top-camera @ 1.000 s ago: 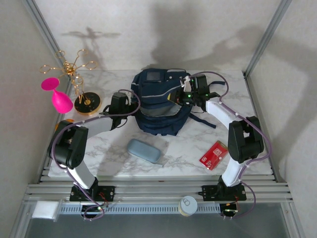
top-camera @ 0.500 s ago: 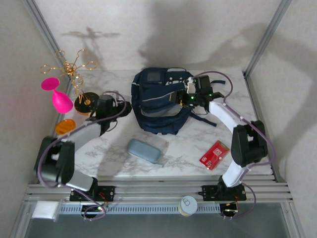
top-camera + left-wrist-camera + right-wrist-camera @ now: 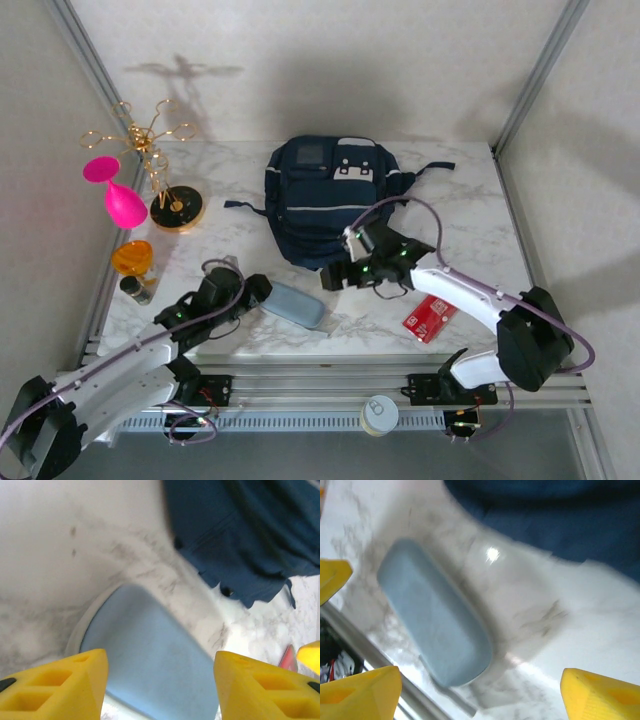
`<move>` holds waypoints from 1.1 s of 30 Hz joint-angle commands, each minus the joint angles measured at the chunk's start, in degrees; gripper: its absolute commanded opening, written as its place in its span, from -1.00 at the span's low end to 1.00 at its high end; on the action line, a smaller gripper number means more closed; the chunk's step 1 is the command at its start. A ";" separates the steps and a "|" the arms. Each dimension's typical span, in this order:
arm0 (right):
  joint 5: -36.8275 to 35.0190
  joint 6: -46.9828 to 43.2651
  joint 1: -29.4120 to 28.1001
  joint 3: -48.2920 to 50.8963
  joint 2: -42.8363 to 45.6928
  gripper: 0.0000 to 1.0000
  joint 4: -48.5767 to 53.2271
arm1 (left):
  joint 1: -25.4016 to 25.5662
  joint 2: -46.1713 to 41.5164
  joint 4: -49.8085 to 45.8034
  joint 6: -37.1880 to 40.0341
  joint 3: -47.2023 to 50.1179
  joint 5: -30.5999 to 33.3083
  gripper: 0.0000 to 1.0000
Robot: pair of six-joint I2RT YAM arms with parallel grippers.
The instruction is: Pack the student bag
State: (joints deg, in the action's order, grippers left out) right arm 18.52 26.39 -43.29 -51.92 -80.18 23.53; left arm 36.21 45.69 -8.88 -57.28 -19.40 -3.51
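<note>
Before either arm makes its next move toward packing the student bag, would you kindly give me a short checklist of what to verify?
1. Jaws of the left gripper open: ok, they stand apart over the blue case.
2. Jaws of the right gripper open: ok, wide apart, nothing held.
3. Blue case free to lift: ok, it lies flat on the table, apart from the student bag.
4. Room between the two grippers: not ok, both hang at the same case, one near each end.
5. Student bag opening ready to take things: cannot tell from the top view.
</note>
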 commanded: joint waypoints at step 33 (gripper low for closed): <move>9.47 10.05 -10.41 4.20 -15.07 -0.13 -25.18 | 5.28 14.45 14.22 -8.66 9.49 4.82 -0.41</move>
State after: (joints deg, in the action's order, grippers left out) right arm 26.50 37.01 -52.82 -47.42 -95.90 1.45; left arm 40.47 58.70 8.84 -65.01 -11.44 0.73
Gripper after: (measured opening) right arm 0.448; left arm 0.297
